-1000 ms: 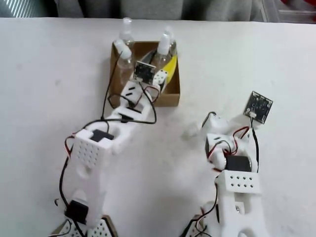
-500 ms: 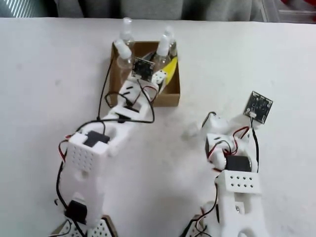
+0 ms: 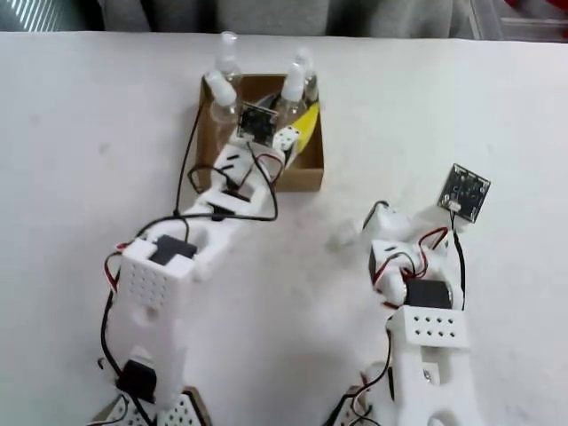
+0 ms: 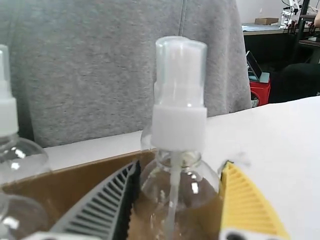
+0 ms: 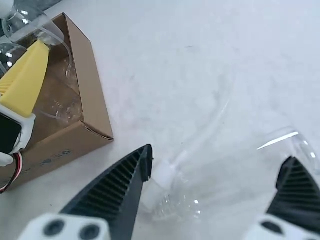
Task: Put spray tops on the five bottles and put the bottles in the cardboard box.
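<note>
Left arm: the white, printed left arm (image 3: 160, 275) is stretching from the near edge of the white table (image 3: 80, 133) up to the box.
Cardboard box: the brown, open-topped cardboard box (image 3: 306, 173) is sitting at the far middle of the table, left of the right arm.
Standing bottles: three clear plastic bottles with white spray tops are standing upright in the box. Two are at its left side (image 3: 220, 91) (image 3: 229, 51) and one is at its far right corner (image 3: 307, 64).
Held bottle: a clear, round-shouldered plastic bottle with a white collar and a clear cap (image 4: 179, 125) is standing upright in the right half of the box, its thin tube hanging down inside it.
Left gripper: the left gripper (image 4: 181, 167) is reaching into the box. Its grey ribbed jaw and yellow ribbed jaw are pressing in on the held bottle's shoulders from either side, touching the plastic.
Lying bottle: a fifth clear bottle (image 5: 170, 197) is lying on its side on the bare table, to the right of the box and apart from it. A white collar and a thin tube are showing, and the body's outline is too faint to trace.
Right gripper: the right gripper (image 5: 218, 156) is holding its two dark ribbed jaws spread wide, one to each side of the lying bottle, gripping nothing.
Right arm: the white right arm (image 3: 426, 337) is resting at the table's near right.
</note>
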Action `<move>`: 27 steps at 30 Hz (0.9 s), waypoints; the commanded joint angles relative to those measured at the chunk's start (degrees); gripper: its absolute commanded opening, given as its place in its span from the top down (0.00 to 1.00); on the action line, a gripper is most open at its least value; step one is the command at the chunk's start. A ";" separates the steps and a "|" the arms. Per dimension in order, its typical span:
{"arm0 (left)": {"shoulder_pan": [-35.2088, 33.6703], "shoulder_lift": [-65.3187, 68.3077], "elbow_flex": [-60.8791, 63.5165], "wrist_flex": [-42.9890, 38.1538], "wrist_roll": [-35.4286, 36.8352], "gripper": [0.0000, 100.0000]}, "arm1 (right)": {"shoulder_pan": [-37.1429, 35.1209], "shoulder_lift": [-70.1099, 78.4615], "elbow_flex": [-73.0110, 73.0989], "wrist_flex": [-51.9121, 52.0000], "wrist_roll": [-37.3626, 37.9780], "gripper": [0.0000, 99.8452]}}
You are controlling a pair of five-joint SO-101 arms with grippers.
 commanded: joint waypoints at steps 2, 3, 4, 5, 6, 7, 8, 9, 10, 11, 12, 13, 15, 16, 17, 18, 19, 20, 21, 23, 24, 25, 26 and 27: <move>-1.01 -2.68 0.44 0.97 -0.18 0.76 | 0.57 -0.66 -0.26 -0.04 0.62 0.64; -1.10 -2.77 0.44 0.97 -0.18 0.76 | 0.57 -0.66 -0.26 -0.04 0.62 0.64; -1.10 -2.77 0.44 0.97 -0.18 0.75 | 0.57 -0.66 -0.26 -0.04 0.62 0.64; -1.10 -2.77 0.44 0.97 -0.18 0.74 | 0.57 -0.66 -0.26 -0.04 0.62 0.64; -1.10 -2.77 0.44 1.05 -0.18 0.71 | 0.57 -0.66 -0.26 -0.04 0.62 0.64; -1.10 -2.77 0.44 1.49 -0.18 0.69 | 0.57 -0.66 -0.26 -0.04 0.62 0.64; -1.10 -2.77 0.26 2.81 -0.18 0.67 | 0.57 -0.66 -0.26 -0.04 0.62 0.64; -1.19 -3.12 0.09 4.48 -0.18 0.66 | 0.57 -0.66 -0.26 -0.04 0.62 0.64; -1.19 -3.74 0.09 5.80 -0.18 0.66 | 0.57 -0.66 -0.26 -0.04 0.62 0.64; -1.19 -4.44 0.44 6.68 -0.18 0.65 | 0.57 -0.66 -0.26 -0.04 0.62 0.64; -1.27 -5.23 0.53 7.03 -0.18 0.65 | 0.57 -0.66 -0.26 -0.04 0.62 0.64; -1.71 -5.58 0.62 7.30 -0.18 0.65 | 0.57 -0.66 -0.26 -0.04 0.62 0.64; -2.15 -6.73 1.32 7.82 -0.18 0.65 | 0.57 -0.66 -0.26 -0.04 0.62 0.64; -2.51 -7.25 1.93 7.82 -0.18 0.65 | 0.57 -0.66 -0.26 -0.04 0.62 0.64; -2.77 -7.69 2.46 7.65 -0.18 0.65 | 0.57 -0.66 -0.26 -0.04 0.62 0.64; -2.95 -8.13 2.73 7.65 -0.18 0.65 | 0.57 -0.66 -0.26 -0.04 0.62 0.64; -2.95 -8.66 3.08 7.74 -0.18 0.65 | 0.57 -0.66 -0.26 -0.04 0.62 0.64; -2.95 -9.10 3.25 7.82 -0.18 0.65 | 0.57 -0.66 -0.26 -0.04 0.62 0.64; -2.95 -9.45 3.25 7.82 -0.18 0.65 | 0.57 -0.66 -0.26 -0.04 0.62 0.64; -2.95 -9.63 3.25 7.82 -0.18 0.65 | 0.57 -0.66 -0.26 -0.04 0.62 0.64; -2.86 -9.71 3.25 7.82 -0.18 0.65 | 0.57 -0.66 -0.26 -0.04 0.62 0.64; -2.77 -9.80 3.25 7.82 -0.18 0.65 | 0.57 -0.66 -0.26 -0.04 0.62 0.64; -2.68 -9.89 3.25 7.82 -0.18 0.65 | 0.57 -0.66 -0.26 -0.04 0.62 0.64; -2.59 -9.98 3.25 7.82 -0.18 0.65 | 0.57 -0.66 -0.26 -0.04 0.62 0.64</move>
